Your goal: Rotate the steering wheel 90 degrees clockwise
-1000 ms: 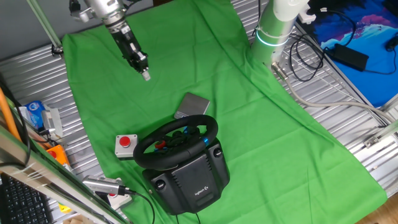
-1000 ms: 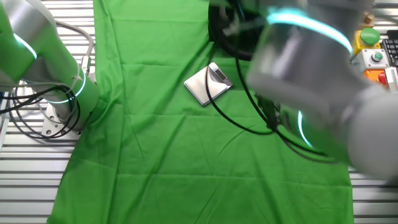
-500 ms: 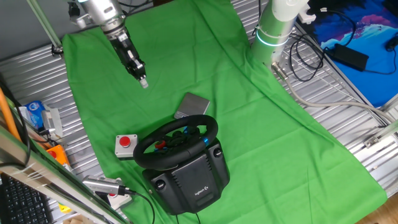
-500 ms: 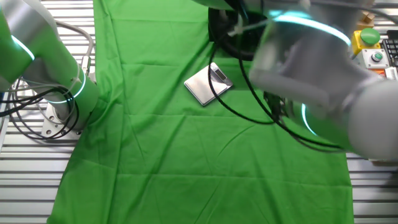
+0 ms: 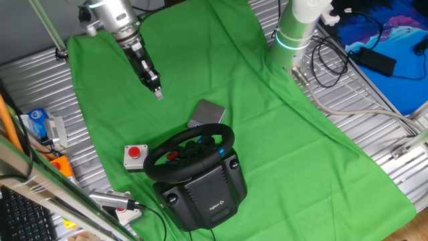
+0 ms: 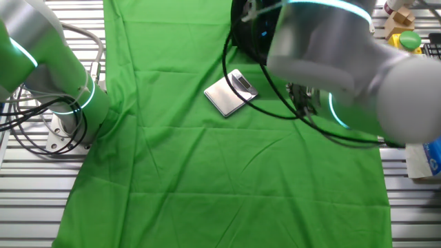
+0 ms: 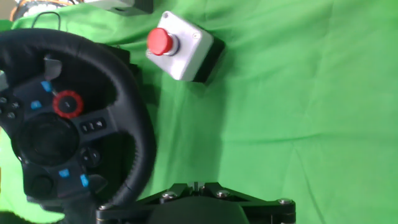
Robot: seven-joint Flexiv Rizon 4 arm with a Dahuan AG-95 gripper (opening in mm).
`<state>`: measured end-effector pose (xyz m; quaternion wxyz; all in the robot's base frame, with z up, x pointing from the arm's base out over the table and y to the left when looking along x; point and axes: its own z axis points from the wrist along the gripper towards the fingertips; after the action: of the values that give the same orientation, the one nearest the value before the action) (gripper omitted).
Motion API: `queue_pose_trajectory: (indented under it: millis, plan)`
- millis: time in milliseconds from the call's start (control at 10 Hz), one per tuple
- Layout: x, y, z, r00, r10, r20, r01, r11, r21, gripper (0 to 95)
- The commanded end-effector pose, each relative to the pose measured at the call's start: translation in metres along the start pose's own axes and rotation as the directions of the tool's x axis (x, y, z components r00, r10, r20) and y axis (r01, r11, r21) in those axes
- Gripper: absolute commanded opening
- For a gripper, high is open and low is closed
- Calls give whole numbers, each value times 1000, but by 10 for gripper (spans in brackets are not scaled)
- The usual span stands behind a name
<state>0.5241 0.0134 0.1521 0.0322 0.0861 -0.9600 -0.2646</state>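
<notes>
The steering wheel (image 5: pixel 192 150) is black with a thick rim and sits on a bulky black base at the near side of the green cloth. In the hand view it fills the left side (image 7: pixel 134 118), its hub showing a red dial and blue buttons. My gripper (image 5: pixel 158 94) hangs in the air above the cloth, behind and to the left of the wheel, not touching it. Its fingers are together and hold nothing. In the hand view the gripper (image 7: pixel 196 185) shows at the bottom edge, to the right of the rim. In the other fixed view my arm (image 6: pixel 331 55) hides most of the wheel.
A small grey box with a red round button (image 5: pixel 136 156) (image 7: pixel 183 46) sits left of the wheel. A flat silver device (image 5: pixel 207 114) (image 6: pixel 231 93) lies just behind the wheel. A second arm's base (image 5: pixel 294 33) (image 6: pixel 41 69) stands at the cloth's edge, with cables beside it.
My gripper has moved a little toward the wheel over the last second. The wheel has not turned.
</notes>
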Motion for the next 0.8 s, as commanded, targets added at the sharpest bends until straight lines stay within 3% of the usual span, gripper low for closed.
queue_pose_trajectory:
  millis: [100, 500, 800]
  plan:
    - [5, -1, 0, 1000, -17, -12, 17, 1000, 23, 0]
    - [6, -2, 1, 999, -32, -39, 33, 999, 26, 0]
    - [6, -3, 1, 999, -44, -27, 44, 999, 0, 0]
